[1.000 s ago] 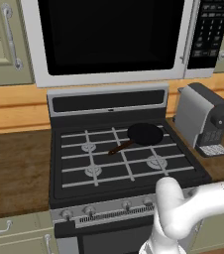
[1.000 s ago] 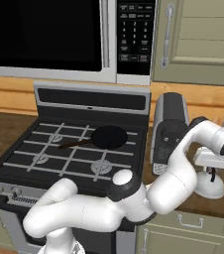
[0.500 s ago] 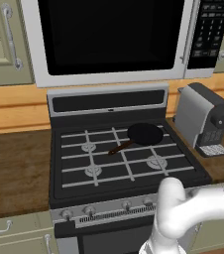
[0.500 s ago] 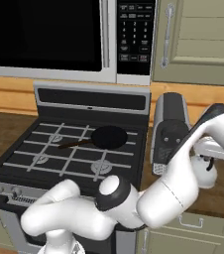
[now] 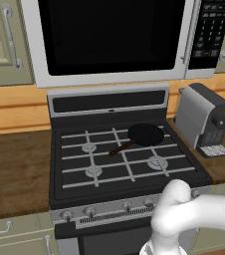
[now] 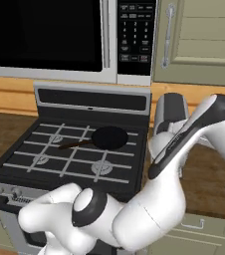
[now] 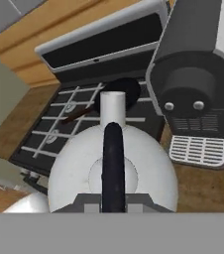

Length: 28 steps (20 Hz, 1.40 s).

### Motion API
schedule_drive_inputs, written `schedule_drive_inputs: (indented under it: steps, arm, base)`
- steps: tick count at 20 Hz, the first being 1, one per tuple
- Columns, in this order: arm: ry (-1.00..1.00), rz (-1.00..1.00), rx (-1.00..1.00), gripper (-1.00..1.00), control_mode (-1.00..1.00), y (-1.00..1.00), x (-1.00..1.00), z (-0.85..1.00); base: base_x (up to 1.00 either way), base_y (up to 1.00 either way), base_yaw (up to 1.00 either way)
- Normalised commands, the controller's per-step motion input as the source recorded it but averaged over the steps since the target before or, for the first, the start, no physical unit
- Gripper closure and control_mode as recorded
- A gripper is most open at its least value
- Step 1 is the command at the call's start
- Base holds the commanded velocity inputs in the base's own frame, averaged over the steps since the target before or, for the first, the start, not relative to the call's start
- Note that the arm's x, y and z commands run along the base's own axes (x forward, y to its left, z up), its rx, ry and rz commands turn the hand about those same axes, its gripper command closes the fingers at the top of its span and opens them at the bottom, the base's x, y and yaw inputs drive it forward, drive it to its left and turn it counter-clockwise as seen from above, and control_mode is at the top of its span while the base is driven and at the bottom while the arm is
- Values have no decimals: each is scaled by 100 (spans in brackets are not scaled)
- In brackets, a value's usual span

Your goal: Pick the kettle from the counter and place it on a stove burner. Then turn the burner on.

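Observation:
The kettle, a white dome with a short spout, sits right under the hand in the hand view. My gripper is shut on its black upright handle. Brown counter lies under and beside the kettle, to the right of the stove; I cannot tell whether the kettle touches it. The spout points toward the black stovetop. The front right stove burner is bare under its grey grate bars. My white arm bends off to the right past the coffee machine in the right base view.
A black frying pan with a brown handle sits on the rear right burner. A grey coffee machine stands on the counter right of the stove, close to the kettle. Knobs line the stove front. A microwave hangs above.
The arm has swung farther right and up in the right base view, while the hand has moved left with the kettle, to in front of the coffee machine. Pan and coffee machine have not moved.

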Motion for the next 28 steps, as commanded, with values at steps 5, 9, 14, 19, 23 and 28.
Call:
schedule_drive_inputs:
  steps: [5,9,14,19,23,28]
  arm:
    - [-13,0,7,100,-100,100,-76,97]
    - [-13,0,0,100,-100,100,-48,30]
    - [-11,-1,-6,100,-100,100,-8,-3]
    - [-1,0,-12,100,-100,100,0,-25]
    - [0,-1,-14,100,-100,100,0,-38]
    - [0,-1,-14,100,-100,100,8,-47]
  base:
    - [0,0,0]
    - [0,0,0]
    - [0,0,0]
    - [0,0,0]
    - [0,0,0]
    - [0,0,0]
